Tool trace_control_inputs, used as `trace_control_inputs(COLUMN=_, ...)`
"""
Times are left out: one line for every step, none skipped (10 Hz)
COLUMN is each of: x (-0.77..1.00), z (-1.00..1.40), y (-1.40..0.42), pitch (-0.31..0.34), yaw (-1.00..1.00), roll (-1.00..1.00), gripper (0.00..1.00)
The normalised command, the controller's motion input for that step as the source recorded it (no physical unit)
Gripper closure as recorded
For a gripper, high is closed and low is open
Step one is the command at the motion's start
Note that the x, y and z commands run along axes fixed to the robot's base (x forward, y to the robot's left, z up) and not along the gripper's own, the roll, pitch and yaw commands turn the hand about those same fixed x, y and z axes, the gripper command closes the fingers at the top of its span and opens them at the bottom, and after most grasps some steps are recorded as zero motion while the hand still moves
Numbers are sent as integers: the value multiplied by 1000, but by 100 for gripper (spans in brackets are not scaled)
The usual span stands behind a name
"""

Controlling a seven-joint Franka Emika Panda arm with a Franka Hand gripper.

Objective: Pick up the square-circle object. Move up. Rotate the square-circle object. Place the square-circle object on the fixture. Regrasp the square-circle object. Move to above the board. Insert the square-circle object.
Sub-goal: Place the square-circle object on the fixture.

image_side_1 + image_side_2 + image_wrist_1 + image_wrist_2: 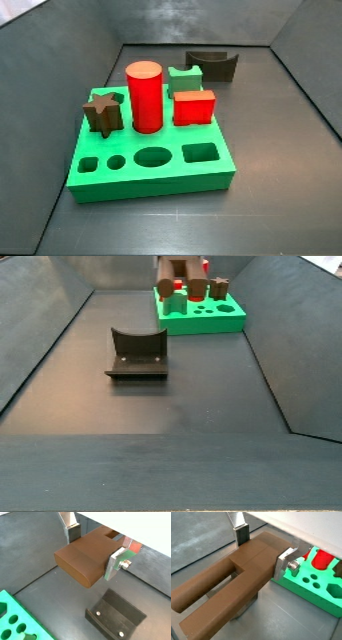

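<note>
My gripper is shut on the square-circle object, a dark-brown piece held in the air clear of the floor. Both silver fingers press on its blocky middle, and two long brown arms run out from there. The fixture, a dark block with a curved notch, stands on the grey floor below the gripper, and it shows in both side views. The bright-green board lies on the floor beyond it. In a side view the held piece shows at the top edge.
On the board stand a red cylinder, a red cube, a green notched block and a brown star-shaped peg. Sloping dark walls close in the floor on each side.
</note>
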Motion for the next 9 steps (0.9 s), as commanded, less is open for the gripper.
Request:
trace_control_inputs(x=1000, z=39, y=-55, pitch=168, yaw=30, roll=113, gripper=100)
trace_control_inputs(x=991, z=26, y=-36, pitch=168, yaw=32, roll=116, gripper=100)
trace_control_inputs(x=1000, z=-449, y=-470, pitch=52, yaw=33, roll=-1000, gripper=100)
trace_control_inputs(x=903, z=-408, y=-385, pitch=51, yaw=28, roll=-1000, gripper=100)
trace_control_inputs(x=868, z=-305, y=-238, pitch=45, yaw=21, roll=-1000, gripper=100)
trace_control_inputs(x=776, z=-165, y=-113, pitch=46, yaw=14, roll=-1000, gripper=100)
trace_control_inputs(x=611, z=-72, y=-52, pitch=64, yaw=10, roll=-1000, gripper=100)
trace_control_inputs(x=500, z=-27, y=-10, pitch=82, yaw=5, roll=-1000, gripper=100)
trace_control_inputs(x=405, z=-18, y=15, pitch=94, yaw=-1, roll=-1000, gripper=100)
